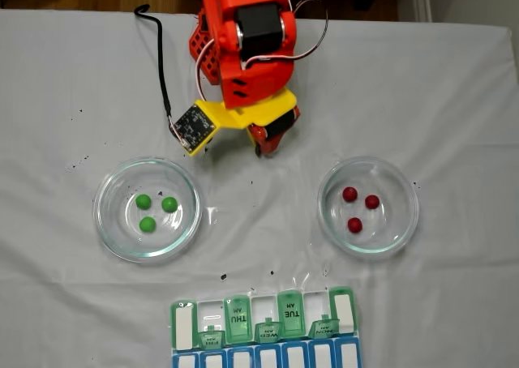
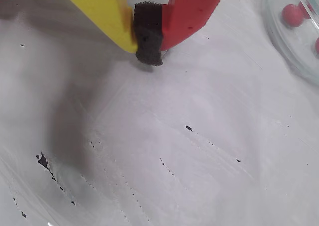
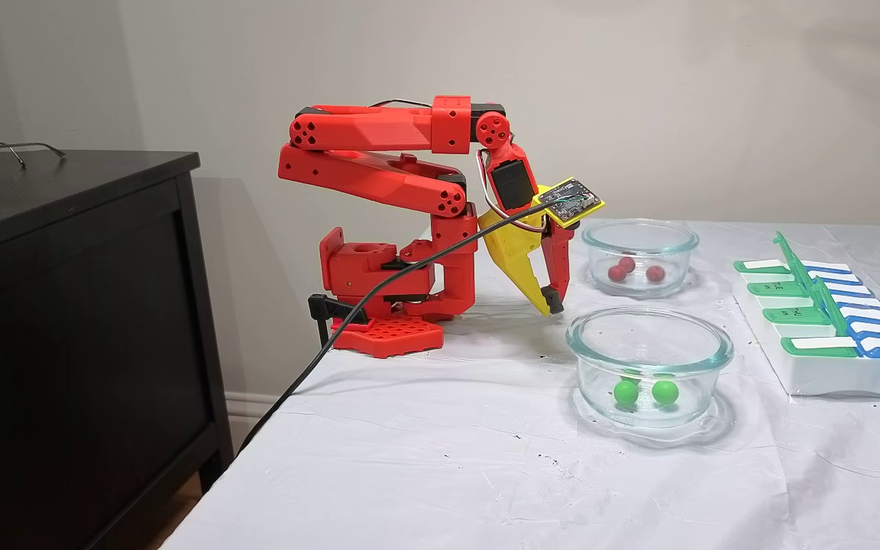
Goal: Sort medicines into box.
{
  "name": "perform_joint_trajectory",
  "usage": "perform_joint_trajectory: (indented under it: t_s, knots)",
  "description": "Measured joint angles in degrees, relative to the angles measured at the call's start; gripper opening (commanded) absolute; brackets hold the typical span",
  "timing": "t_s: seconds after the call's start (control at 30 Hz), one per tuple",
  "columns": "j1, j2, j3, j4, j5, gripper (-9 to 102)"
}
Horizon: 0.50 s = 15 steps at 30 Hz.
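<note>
Yellow-and-red jaws pressed together, empty, at 12 o'clock. Risk: tiny round green pills roll in the clear glass dish, escaping the pinch.

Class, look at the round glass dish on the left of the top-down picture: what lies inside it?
Inside the left glass dish lie three green pills, loose on its bottom, seen from above. From the side view only two green pills are clear; the third is mostly hidden behind them.

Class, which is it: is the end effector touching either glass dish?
Apart. In a fixed view, the end effector sits above both dishes, with bare cloth between.
</note>
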Motion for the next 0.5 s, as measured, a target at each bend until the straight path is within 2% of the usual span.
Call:
perform_joint_trajectory:
  t_s: [0.23,0.5]
  knots:
    - [0.0,0.0,0.0,0.0,-0.4,0]
    - [-6.6,0.0,0.0,0.2,-4.7,0]
